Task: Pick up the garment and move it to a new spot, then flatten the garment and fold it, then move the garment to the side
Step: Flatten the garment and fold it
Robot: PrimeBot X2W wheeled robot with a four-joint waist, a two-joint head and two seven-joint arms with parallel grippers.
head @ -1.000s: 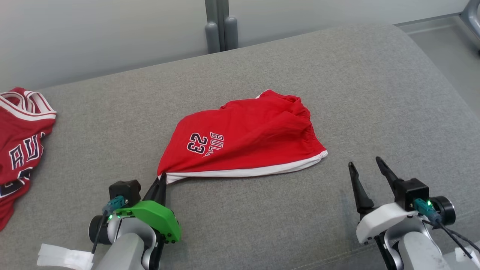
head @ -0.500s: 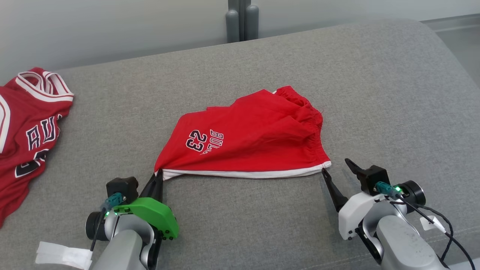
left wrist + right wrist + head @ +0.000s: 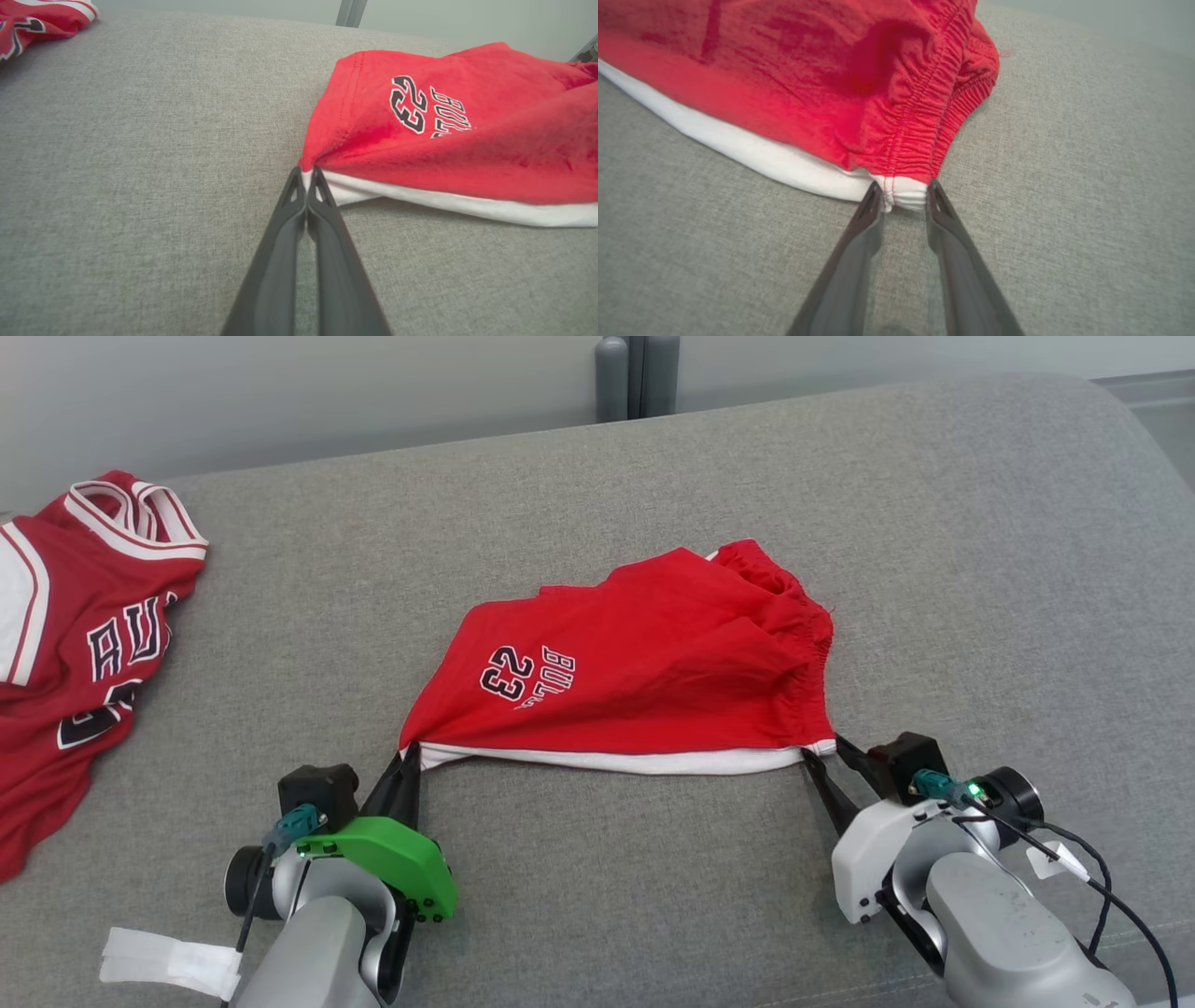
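Because the red shorts (image 3: 635, 681) have to be spread flat before any fold, each arm has gone to one end of the near edge. The shorts lie around the middle of the grey cushion (image 3: 597, 905), rumpled, with the printed number facing up and the white band (image 3: 644, 763) running along the near side. The left gripper (image 3: 306, 171) is clamped tight on the near left corner, where the red cloth and the white band meet, its two fingers pressed together with only a pinch of fabric between them. The cloth there puckers towards the fingers, which suggests the corner is under light tension. The right gripper (image 3: 903, 189) sits at the near right corner, at the gathered elastic waistband (image 3: 924, 126). Its fingers stand a little apart with the bunched white end caught between them and touching both tips, and they are still closing on the cloth. Taking hold of both ends of one edge looks meant to let the arms lift or pull the shorts taut and lay them out smooth. A second red jersey (image 3: 84, 635) lies at the far left of the cushion, well apart from the shorts and out of the way.
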